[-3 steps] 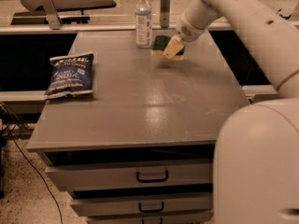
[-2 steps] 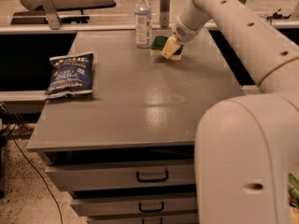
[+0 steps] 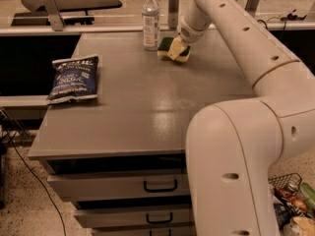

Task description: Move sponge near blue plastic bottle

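The sponge (image 3: 167, 46), dark green on top with a pale yellow body, lies on the grey table (image 3: 142, 97) at the far side, just right of the blue plastic bottle (image 3: 151, 19). The bottle is clear, with a white cap and a pale label, and stands upright. My gripper (image 3: 176, 49) reaches down from the right and sits on the sponge, its fingers opening around it. The sponge and bottle stand a small gap apart.
A dark blue snack bag (image 3: 73, 78) lies at the table's left edge. Drawers (image 3: 160, 186) sit under the tabletop at the front. My large white arm (image 3: 236, 132) fills the right side. A metal post (image 3: 173, 4) stands behind the sponge.
The gripper and sponge have shifted slightly left and down toward the bottle, and the arm has swung with them. The bottle and the bag have not moved.
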Action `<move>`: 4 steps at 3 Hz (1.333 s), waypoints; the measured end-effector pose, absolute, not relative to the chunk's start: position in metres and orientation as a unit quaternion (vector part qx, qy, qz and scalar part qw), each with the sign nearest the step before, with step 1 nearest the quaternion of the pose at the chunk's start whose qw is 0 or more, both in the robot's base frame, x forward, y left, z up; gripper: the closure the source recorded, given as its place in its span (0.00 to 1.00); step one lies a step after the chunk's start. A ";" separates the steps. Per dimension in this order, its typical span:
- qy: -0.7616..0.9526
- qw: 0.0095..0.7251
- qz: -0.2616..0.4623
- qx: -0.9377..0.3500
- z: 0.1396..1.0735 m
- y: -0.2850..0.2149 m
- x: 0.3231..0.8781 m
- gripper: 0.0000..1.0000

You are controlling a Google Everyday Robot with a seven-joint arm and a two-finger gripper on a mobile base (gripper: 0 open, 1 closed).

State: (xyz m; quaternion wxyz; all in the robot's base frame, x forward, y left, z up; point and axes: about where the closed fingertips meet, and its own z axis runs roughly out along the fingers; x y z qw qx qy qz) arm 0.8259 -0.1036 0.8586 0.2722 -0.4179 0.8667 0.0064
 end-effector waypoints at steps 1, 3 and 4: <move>0.866 0.275 0.013 -0.417 0.860 -0.095 0.831 0.38; 0.868 0.281 0.024 -0.409 0.859 -0.084 0.839 0.00; 0.868 0.281 0.024 -0.408 0.859 -0.084 0.840 0.00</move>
